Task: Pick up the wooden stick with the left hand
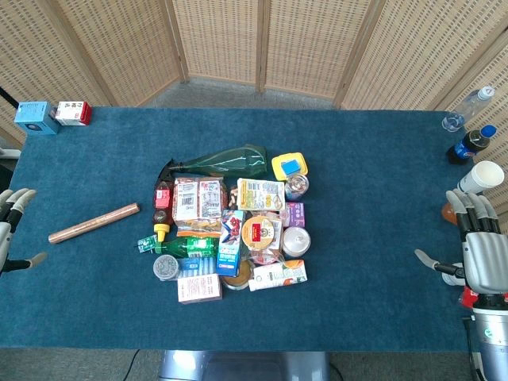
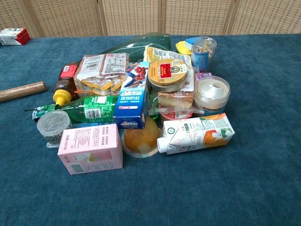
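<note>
The wooden stick (image 1: 94, 223) lies flat on the blue table, left of the pile of groceries, slanting up to the right; the chest view shows only its right end (image 2: 21, 91) at the left edge. My left hand (image 1: 11, 226) hovers at the far left edge of the head view, open with fingers spread, a short way left of the stick and apart from it. At the right edge my right hand (image 1: 476, 246) is open too, fingers pointing up, holding nothing. Neither hand shows in the chest view.
A pile of groceries (image 1: 230, 230) fills the table's middle, with a green bottle (image 1: 222, 164) at its back. Two small boxes (image 1: 51, 115) stand at the far left corner. Bottles (image 1: 470, 143) and a paper cup (image 1: 480, 176) stand at the right edge near my right hand.
</note>
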Available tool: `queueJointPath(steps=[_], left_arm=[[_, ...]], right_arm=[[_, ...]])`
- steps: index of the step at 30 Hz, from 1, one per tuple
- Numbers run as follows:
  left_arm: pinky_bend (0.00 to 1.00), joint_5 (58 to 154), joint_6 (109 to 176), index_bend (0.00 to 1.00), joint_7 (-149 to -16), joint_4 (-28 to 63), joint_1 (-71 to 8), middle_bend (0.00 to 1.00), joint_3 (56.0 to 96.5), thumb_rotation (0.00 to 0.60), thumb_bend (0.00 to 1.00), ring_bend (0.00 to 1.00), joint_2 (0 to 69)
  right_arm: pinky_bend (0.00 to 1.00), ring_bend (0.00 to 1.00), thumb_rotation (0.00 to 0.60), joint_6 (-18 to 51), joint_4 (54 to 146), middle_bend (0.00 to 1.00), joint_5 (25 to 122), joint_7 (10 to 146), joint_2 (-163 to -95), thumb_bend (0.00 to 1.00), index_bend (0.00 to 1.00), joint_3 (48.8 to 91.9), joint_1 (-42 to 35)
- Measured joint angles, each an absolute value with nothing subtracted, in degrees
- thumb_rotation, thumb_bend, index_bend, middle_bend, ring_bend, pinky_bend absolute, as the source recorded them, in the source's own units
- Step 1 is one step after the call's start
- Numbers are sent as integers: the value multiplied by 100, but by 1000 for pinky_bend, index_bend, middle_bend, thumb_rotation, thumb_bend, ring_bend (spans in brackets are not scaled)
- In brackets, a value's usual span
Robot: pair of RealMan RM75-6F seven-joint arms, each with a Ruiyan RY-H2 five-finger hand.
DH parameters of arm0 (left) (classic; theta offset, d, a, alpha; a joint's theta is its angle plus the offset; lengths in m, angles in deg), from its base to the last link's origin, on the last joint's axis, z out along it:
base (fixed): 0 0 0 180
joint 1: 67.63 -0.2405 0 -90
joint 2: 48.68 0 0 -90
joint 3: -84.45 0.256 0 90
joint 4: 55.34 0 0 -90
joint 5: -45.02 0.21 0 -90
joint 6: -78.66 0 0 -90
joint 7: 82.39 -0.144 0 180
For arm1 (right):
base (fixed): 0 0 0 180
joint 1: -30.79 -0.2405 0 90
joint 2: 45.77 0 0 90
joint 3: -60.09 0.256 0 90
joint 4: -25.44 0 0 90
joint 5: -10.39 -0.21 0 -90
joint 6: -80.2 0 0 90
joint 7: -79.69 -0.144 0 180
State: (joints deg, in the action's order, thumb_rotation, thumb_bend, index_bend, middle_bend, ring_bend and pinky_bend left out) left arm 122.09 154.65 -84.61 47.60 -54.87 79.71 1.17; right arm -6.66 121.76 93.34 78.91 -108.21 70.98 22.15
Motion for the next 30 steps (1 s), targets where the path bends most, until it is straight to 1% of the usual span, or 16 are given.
queueJointPath(steps=[7, 11, 14, 20, 25, 30], left_arm=[[0, 12157, 15287, 0, -8576, 4781, -5402, 17, 7958, 600, 149, 0, 119], [0, 12025, 15020, 0, -8700, 4812, -5257, 40, 7921, 600, 148, 0, 103], [0, 11835, 14711, 0, -8846, 4830, -5078, 87, 7872, 600, 149, 0, 104], [0, 11241, 13925, 9, -9265, 4750, -4541, 102, 7737, 600, 149, 0, 237], [0, 10658, 13298, 34, -9494, 4362, -4043, 110, 7617, 600, 149, 6, 660], [0, 10117, 12781, 43, -9726, 3879, -3616, 128, 7577, 600, 149, 35, 1106]], right_arm=[[0, 0, 476, -616, 12109, 73, 9340, 7820, -10881, 111, 33, 7059, 2197], [0, 0, 474, -682, 12090, 73, 9359, 7766, -10871, 111, 33, 7054, 2229], [0, 0, 475, -750, 12091, 73, 9361, 7717, -10844, 113, 33, 7046, 2284], [0, 0, 478, -836, 12084, 73, 9286, 7630, -10772, 112, 33, 7035, 2393], [0, 0, 474, -889, 12077, 72, 9204, 7583, -10709, 112, 33, 7050, 2468], [0, 0, 477, -925, 12055, 73, 9109, 7545, -10671, 112, 32, 7067, 2537]])
